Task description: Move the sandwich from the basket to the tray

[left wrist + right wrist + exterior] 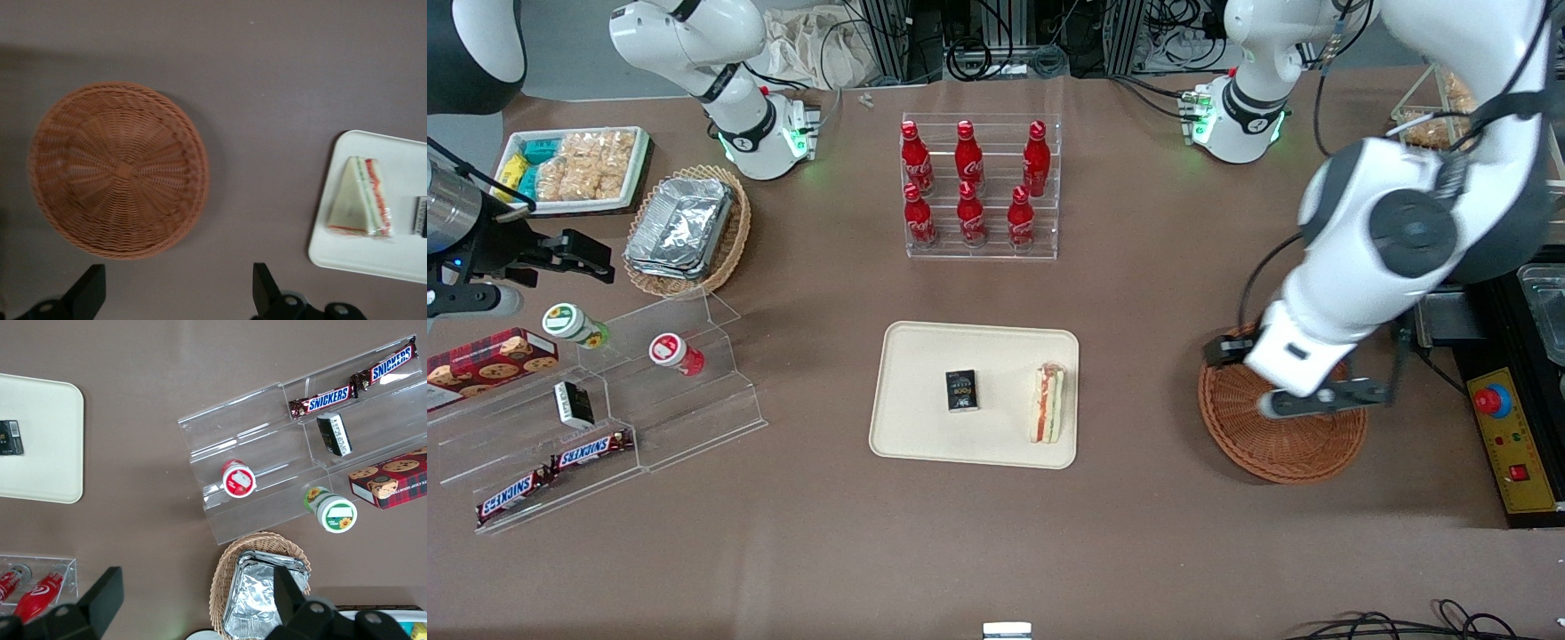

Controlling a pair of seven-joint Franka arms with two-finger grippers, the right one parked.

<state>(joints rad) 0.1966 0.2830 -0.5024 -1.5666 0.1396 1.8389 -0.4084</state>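
The sandwich (1047,404) lies on the cream-beige tray (925,436), at the tray's edge nearest the basket; it also shows in the left wrist view (360,199) on the tray (400,260). The round reddish-brown basket (1280,436) is empty, as the left wrist view (118,170) shows. My left gripper (1240,349) hangs above the basket's rim farthest from the front camera, partly hiding the basket. In the left wrist view the gripper (179,293) is open wide and empty, above bare table just beside the basket.
A small black box (962,390) lies mid-tray. An acrylic rack of red bottles (980,187) stands farther from the front camera than the tray. An acrylic shelf with snacks (605,418), an oval foil-tray basket (685,229) and a white snack tray (574,169) sit toward the parked arm's end. A yellow control box (1507,436) stands beside the basket.
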